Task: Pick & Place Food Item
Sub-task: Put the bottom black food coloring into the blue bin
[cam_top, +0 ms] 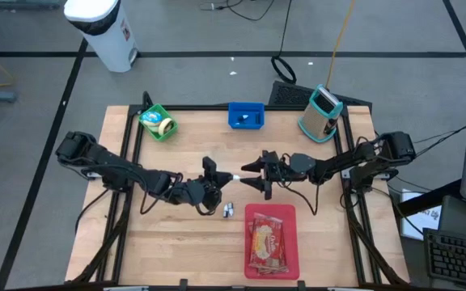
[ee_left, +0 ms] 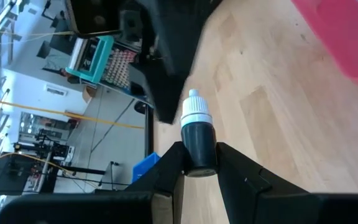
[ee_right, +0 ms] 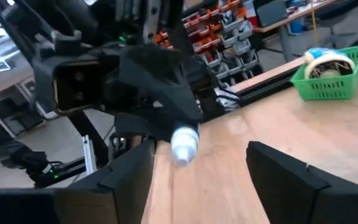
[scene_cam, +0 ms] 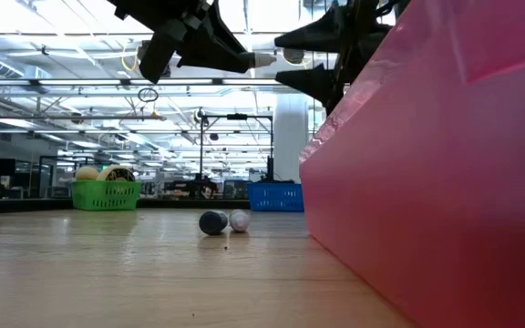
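around: i see a green basket (cam_top: 157,121), blue bin (cam_top: 246,115) at the far edge, red tray (cam_top: 271,239) near me, two small bottles lying on the table (scene_cam: 224,221) | left gripper (ee_left: 194,158) clenched on a dark dropper bottle (ee_left: 197,134) held above mid-table | right gripper (ee_right: 194,163) spread wide, facing its white cap | the low and high views show the lying bottles clearly

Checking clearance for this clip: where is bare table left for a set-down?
Free: the near-left corner, left of the red tray, and the strip between green basket and blue bin. Crowded: mid-table, where left claw, holding a bottle, meets right claw, above two small items.
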You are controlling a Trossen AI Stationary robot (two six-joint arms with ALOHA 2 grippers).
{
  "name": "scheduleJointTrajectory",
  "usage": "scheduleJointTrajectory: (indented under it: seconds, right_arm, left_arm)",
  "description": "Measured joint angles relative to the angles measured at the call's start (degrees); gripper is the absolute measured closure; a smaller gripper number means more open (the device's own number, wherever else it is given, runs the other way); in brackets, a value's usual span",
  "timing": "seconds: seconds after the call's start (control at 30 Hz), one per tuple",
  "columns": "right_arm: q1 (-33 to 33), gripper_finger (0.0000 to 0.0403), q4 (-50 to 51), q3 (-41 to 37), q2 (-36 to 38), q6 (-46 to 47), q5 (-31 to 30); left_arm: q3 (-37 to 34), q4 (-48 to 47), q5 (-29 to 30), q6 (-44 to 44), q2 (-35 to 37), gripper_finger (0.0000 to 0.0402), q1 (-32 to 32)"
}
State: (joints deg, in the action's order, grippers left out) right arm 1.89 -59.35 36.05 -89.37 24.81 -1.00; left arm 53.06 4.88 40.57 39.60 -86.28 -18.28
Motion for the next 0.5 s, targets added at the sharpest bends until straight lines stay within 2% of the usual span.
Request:
scheduleJointTrajectory:
  seconds: [0.3,0.5]
  right_arm:
    - [0.0,0.0145,0.1,0.2,0.0,2.2,1.3]
    - [0.1,0.0149,1.3,4.0,-1.7,1.9,1.9]
  left_arm:
    - [0.0,2.0,0.0,2.7,0.0,0.0321,1.1]
    - [0.0,5.6,-2.1,3.7,0.0,0.0321,1.4]
